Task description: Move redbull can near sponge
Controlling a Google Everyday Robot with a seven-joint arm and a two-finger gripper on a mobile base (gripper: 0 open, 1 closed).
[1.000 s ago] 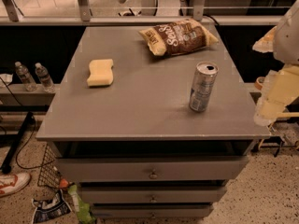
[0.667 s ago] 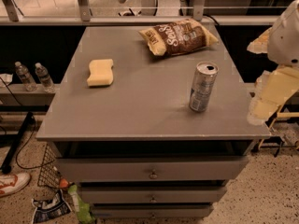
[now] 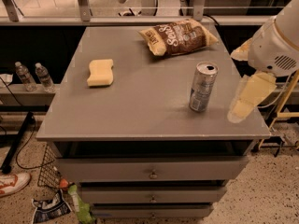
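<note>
The redbull can (image 3: pixel 203 87) stands upright on the grey cabinet top (image 3: pixel 140 111), right of the middle, its pull-tab top showing. The pale yellow sponge (image 3: pixel 100 72) lies flat on the left part of the top, well apart from the can. My gripper (image 3: pixel 245 99) hangs at the right edge of the cabinet top, below the white arm housing (image 3: pixel 275 43). It is a short way right of the can, about level with the can's upper part, and does not touch it.
A brown snack bag (image 3: pixel 177 35) lies at the back of the top, behind the can. The cabinet has drawers (image 3: pixel 152 171) below. Two water bottles (image 3: pixel 35 76) stand on a low shelf at left. A shoe (image 3: pixel 11 183) and litter lie on the floor.
My arm and gripper have shifted left, closer to the can. The can, sponge and bag have not moved.
</note>
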